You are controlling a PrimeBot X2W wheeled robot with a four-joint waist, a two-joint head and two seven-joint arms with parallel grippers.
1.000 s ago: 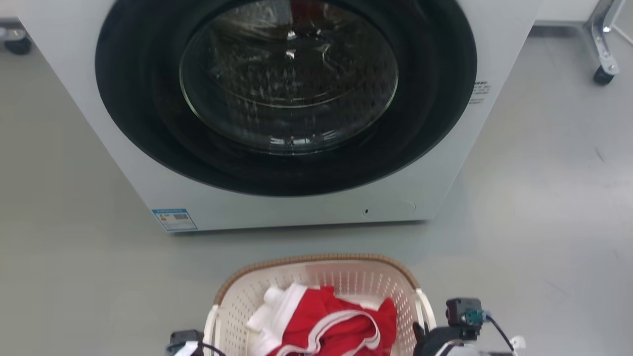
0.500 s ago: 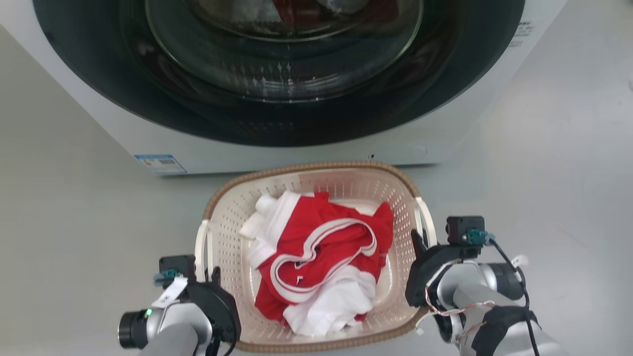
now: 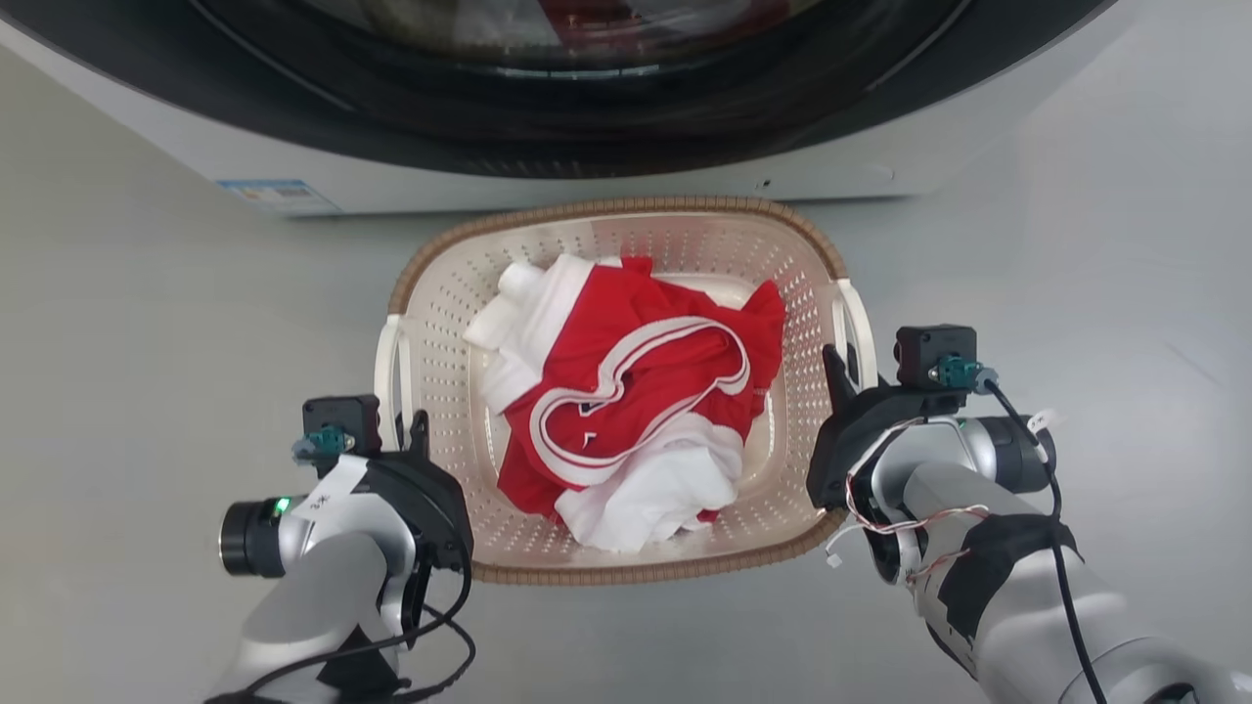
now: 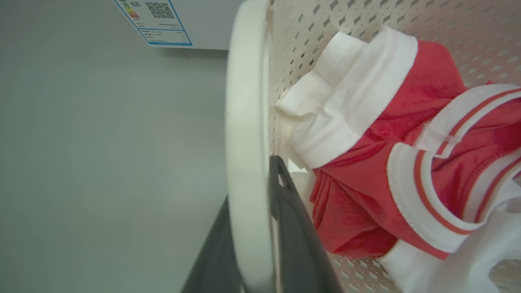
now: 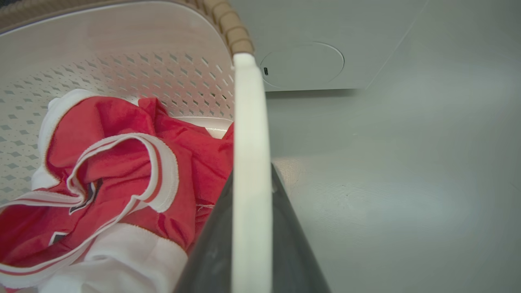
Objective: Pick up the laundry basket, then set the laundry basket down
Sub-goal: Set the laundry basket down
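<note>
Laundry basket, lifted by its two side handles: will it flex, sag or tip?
The cream-white perforated plastic laundry basket is probably stiff; its thin white loop handles may flex slightly. The crumpled red-and-white clothes look light, lying roughly central, so tipping seems unlikely.

White washer [image 3: 548, 191] on grey floor [image 3: 147, 323]

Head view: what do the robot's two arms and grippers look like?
Both arms are silver-grey with black wrists, dark tapered fingers and a small black box with a teal plug. The left arm has a white tag, a green light and looping black cable; the right arm a black wrap, thin red-and-white wires and a black cable.
</note>
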